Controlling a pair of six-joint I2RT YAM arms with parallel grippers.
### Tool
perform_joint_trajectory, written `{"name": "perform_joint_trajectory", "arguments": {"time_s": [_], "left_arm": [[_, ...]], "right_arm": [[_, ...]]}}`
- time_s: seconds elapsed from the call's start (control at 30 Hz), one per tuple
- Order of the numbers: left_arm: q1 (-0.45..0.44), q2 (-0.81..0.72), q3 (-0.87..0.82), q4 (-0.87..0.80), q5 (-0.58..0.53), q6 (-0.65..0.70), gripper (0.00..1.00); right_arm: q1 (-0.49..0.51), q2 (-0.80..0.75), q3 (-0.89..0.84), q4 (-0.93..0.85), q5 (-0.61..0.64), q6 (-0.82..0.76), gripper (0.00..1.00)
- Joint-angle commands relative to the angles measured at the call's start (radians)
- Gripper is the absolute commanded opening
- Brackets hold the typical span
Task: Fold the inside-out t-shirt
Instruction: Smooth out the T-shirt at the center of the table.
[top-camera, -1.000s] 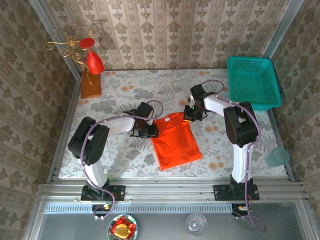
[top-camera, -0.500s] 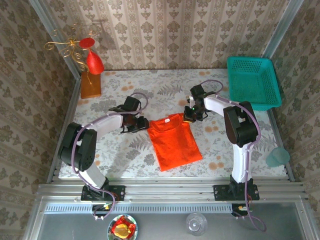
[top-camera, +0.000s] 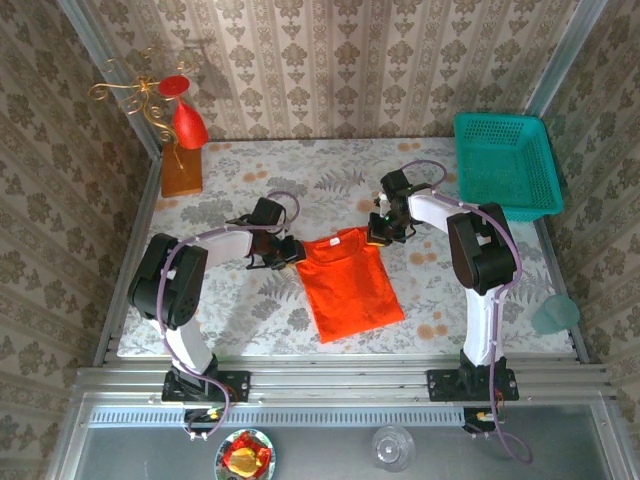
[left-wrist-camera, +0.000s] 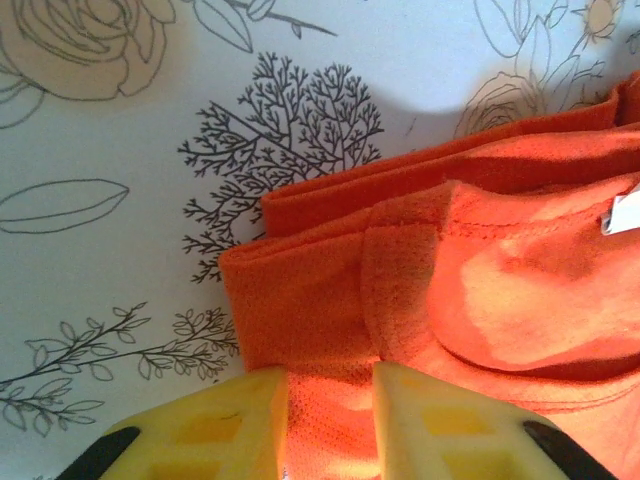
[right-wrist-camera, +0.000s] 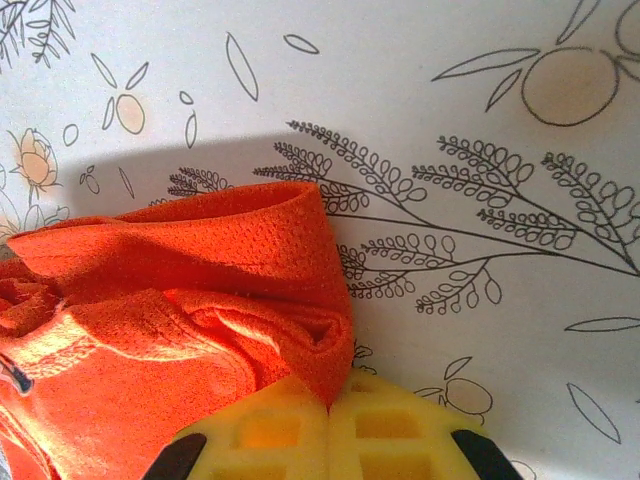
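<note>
The orange-red t-shirt (top-camera: 346, 283) lies flat on the floral table as a narrow rectangle, collar toward the back. My left gripper (top-camera: 287, 250) is low at its upper left corner. In the left wrist view its yellow fingers (left-wrist-camera: 230, 420) stand apart, the gripper (left-wrist-camera: 330, 385) open over the folded shoulder of the t-shirt (left-wrist-camera: 480, 290), with fabric showing in the gap. My right gripper (top-camera: 378, 232) is at the upper right corner. In the right wrist view this gripper (right-wrist-camera: 330, 400) is shut, pinching a fold of the t-shirt (right-wrist-camera: 200, 300).
A teal basket (top-camera: 503, 165) stands at the back right. A red cone ornament (top-camera: 189, 125) with gold wire sits on a wooden block (top-camera: 182, 172) at the back left. A teal cup (top-camera: 553, 313) stands at the table's right edge.
The left gripper let go of the shirt's left shoulder, drew away to the left, and has come back to that corner with its jaws apart. The corner now lies flatter. The right arm has not moved.
</note>
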Motion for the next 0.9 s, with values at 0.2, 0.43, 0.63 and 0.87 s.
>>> {"name": "perform_joint_trajectory", "arguments": {"time_s": [0.2, 0.43, 0.63, 0.87], "left_arm": [[0.003, -0.004, 0.022, -0.066, -0.072, -0.006, 0.34], [-0.009, -0.003, 0.029, -0.003, -0.026, -0.023, 0.13], [-0.039, -0.065, 0.052, 0.072, 0.011, -0.015, 0.03], [-0.042, -0.022, 0.061, 0.126, 0.054, -0.028, 0.03]], "right_arm": [[0.003, -0.031, -0.034, -0.057, 0.005, 0.005, 0.06], [0.004, -0.033, -0.035, -0.057, 0.006, 0.008, 0.06], [0.004, -0.031, -0.034, -0.06, 0.007, 0.007, 0.06], [0.003, -0.034, -0.04, -0.066, 0.009, 0.007, 0.06]]}}
